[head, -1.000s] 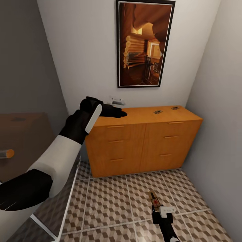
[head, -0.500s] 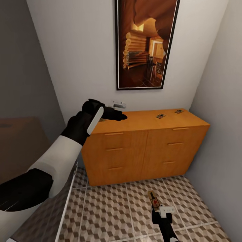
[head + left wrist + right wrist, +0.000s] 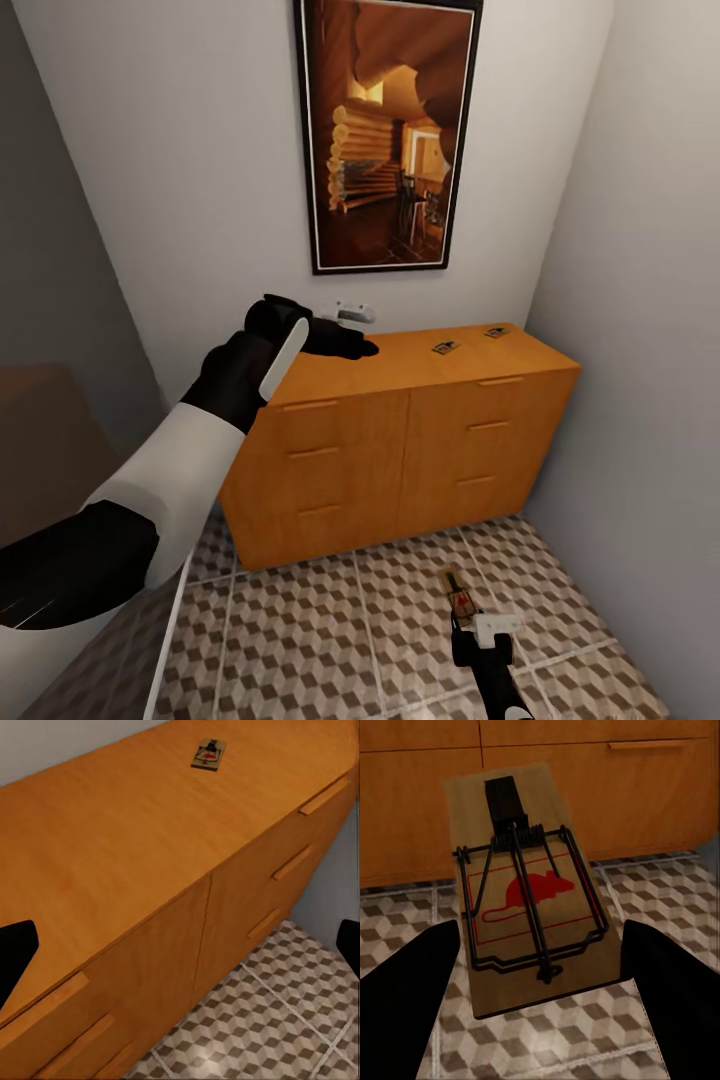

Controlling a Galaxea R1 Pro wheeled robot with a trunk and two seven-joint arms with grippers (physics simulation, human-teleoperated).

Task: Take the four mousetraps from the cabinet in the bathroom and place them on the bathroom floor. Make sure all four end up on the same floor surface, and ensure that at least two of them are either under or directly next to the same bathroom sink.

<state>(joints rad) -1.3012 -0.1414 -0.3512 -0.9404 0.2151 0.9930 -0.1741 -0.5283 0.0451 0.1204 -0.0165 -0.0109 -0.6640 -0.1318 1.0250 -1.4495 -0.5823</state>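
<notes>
Cube-patterned bathroom floor (image 3: 330, 620) meets an orange-brown cabinet (image 3: 400, 460) under a framed picture (image 3: 385, 135); two mousetraps (image 3: 445, 348) lie on its top, a third (image 3: 529, 907) sits between the right hand's (image 3: 470, 618) fingers above the tiles, the left hand (image 3: 345, 340) spread empty.

The left arm (image 3: 150, 490) has a glossy black section close to the camera, then a smooth white sleeve, then a black rounded wrist. A flat white strip runs along the left claw (image 3: 340, 340), which is otherwise black. The right arm (image 3: 497, 680) is thin and black, and it carries a small white block with dark marks just behind the right claw (image 3: 462, 610). Its fingers (image 3: 405, 1005) look like plain matte black wedges.
</notes>
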